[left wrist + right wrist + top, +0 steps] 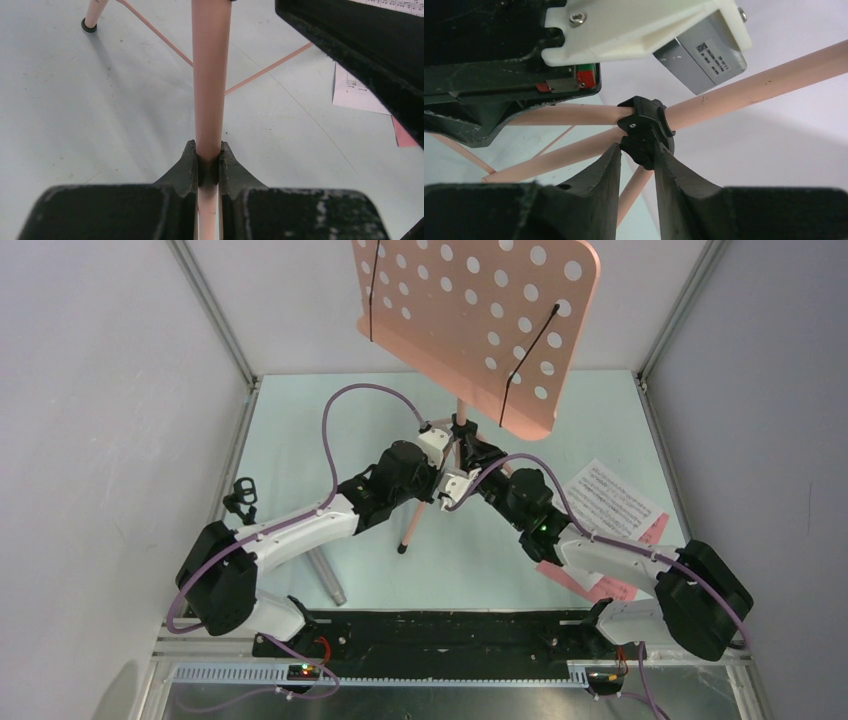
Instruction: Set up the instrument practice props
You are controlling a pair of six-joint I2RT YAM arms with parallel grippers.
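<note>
The salmon-pink music stand [480, 310] stands at the table's middle, its perforated desk tilted above both arms. My left gripper [445, 468] is shut on the stand's pole [210, 75], with both fingers pressed against the tube [208, 160]. My right gripper [466, 435] sits higher on the pole, and its fingertips touch both sides of the black collar [644, 125] where the legs join [636, 150]. White and pink sheet-music pages [612, 502] lie flat at the right. The grey microphone [325, 575] lies at the near left, with the small black mic stand [240, 495] beyond it.
Grey enclosure walls with metal frame posts [215, 310] close in the table on the left, right and back. The stand's thin legs spread over the table, one rubber foot [403, 547] near the front. A black base rail [440, 635] runs along the near edge.
</note>
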